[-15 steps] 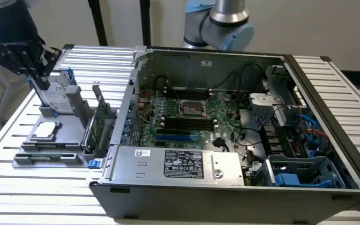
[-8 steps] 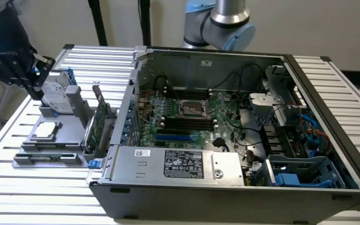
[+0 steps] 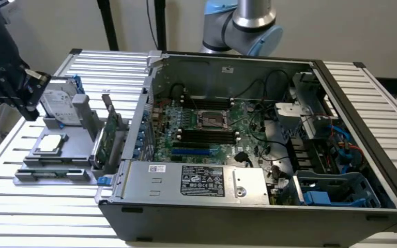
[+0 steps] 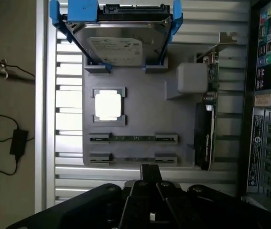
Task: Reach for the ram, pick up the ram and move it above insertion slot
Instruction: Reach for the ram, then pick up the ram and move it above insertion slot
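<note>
The gripper [image 4: 150, 175], jaws closed on nothing, hangs well above the grey holder tray [image 4: 140, 102]. The ram [image 4: 133, 138] lies untouched in a slot of that tray, possibly with a second stick beside it. The reach is incomplete; grasp and lift are not yet done.

Place: a robotics lab is indicated.
Surface [image 3: 40, 206]: slatted aluminium, on which an opened computer case [image 3: 254, 223] is laid.
Fixture [image 4: 145, 114]: grey, in which parts are racked.
</note>
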`<state>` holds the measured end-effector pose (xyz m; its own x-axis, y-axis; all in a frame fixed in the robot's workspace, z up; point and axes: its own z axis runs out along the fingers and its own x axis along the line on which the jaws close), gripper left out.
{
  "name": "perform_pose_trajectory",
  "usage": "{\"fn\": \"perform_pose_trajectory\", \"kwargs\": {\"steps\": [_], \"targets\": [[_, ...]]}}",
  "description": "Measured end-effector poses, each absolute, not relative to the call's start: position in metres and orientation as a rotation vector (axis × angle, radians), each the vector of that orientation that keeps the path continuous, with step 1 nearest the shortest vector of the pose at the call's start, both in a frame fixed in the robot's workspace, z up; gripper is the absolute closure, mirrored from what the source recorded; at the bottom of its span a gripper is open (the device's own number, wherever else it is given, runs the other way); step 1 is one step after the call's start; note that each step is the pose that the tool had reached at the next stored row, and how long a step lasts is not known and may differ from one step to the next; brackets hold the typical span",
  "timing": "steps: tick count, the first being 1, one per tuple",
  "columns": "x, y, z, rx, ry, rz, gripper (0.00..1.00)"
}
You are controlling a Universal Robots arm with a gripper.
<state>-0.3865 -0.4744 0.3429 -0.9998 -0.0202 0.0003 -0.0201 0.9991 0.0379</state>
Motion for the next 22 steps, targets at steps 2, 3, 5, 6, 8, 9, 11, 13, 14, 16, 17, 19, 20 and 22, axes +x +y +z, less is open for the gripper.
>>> {"fn": "perform_pose_trajectory", "kwargs": {"steps": [2, 3, 5, 6, 8, 9, 11, 13, 14, 16, 17, 19, 20, 22], "targets": [[-0.389, -0.477, 0.343, 0.036, -3.141, -0.059, 0.89], [-0.389, -0.477, 0.343, 0.036, -3.14, -0.06, 0.89], [-0.389, -0.477, 0.343, 0.036, -3.141, -0.06, 0.89], [-0.389, -0.477, 0.343, 0.036, -3.141, -0.06, 0.89], [-0.389, -0.477, 0.343, 0.065, -3.14, -0.06, 0.89], [-0.389, -0.477, 0.343, 0.093, -3.139, -0.06, 0.89], [-0.389, -0.477, 0.343, 0.151, -3.136, -0.06, 0.89], [-0.389, -0.477, 0.343, 0.207, -3.132, -0.06, 0.89], [-0.389, -0.477, 0.344, 0.238, -3.129, -0.06, 0.89], [-0.389, -0.477, 0.345, 0.293, -3.124, -0.06, 0.89], [-0.389, -0.477, 0.347, 0.321, -3.121, -0.06, 0.89], [-0.389, -0.477, 0.35, 0.377, -3.114, -0.06, 0.89], [-0.389, -0.477, 0.352, 0.408, -3.11, -0.06, 0.89], [-0.389, -0.477, 0.354, 0.463, -3.101, -0.059, 0.89]]}}
